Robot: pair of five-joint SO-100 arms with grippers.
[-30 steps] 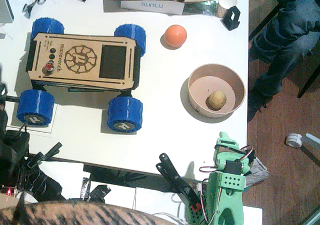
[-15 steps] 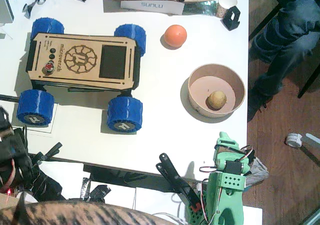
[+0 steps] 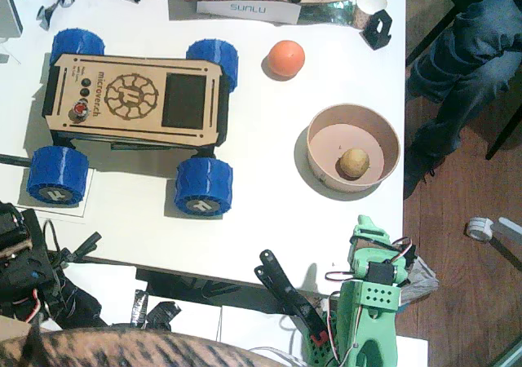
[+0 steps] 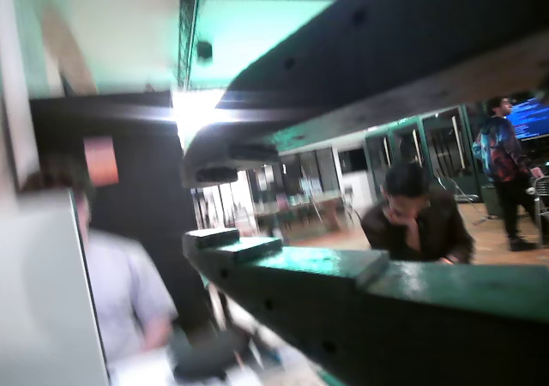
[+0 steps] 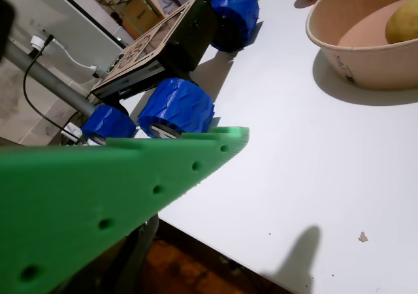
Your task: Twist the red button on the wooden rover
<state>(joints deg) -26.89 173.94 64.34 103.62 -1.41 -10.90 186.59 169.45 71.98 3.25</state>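
The wooden rover point(image 3: 134, 99) stands at the table's back left on four blue wheels. Its red button point(image 3: 80, 110) is the last in a row of small buttons at the deck's left end. My black left arm point(image 3: 18, 257) sits low at the front left corner, well short of the rover. The left gripper point(image 4: 202, 204) points up at the room, open by a narrow gap with nothing in it. My green right arm point(image 3: 371, 289) rests at the front right. The right gripper point(image 5: 232, 59) is open and empty, and the rover point(image 5: 157, 46) lies far ahead of it.
An orange ball point(image 3: 286, 58) lies right of the rover. A tan bowl point(image 3: 326, 134) holds a small potato point(image 3: 354, 162). A box and small parts line the back edge. A person's legs point(image 3: 465, 57) are beside the table at right. People point(image 4: 416, 223) show in a wrist view.
My left arm has drawn back toward the front left corner, away from the rover. The right arm, the rover and the other things have not moved.
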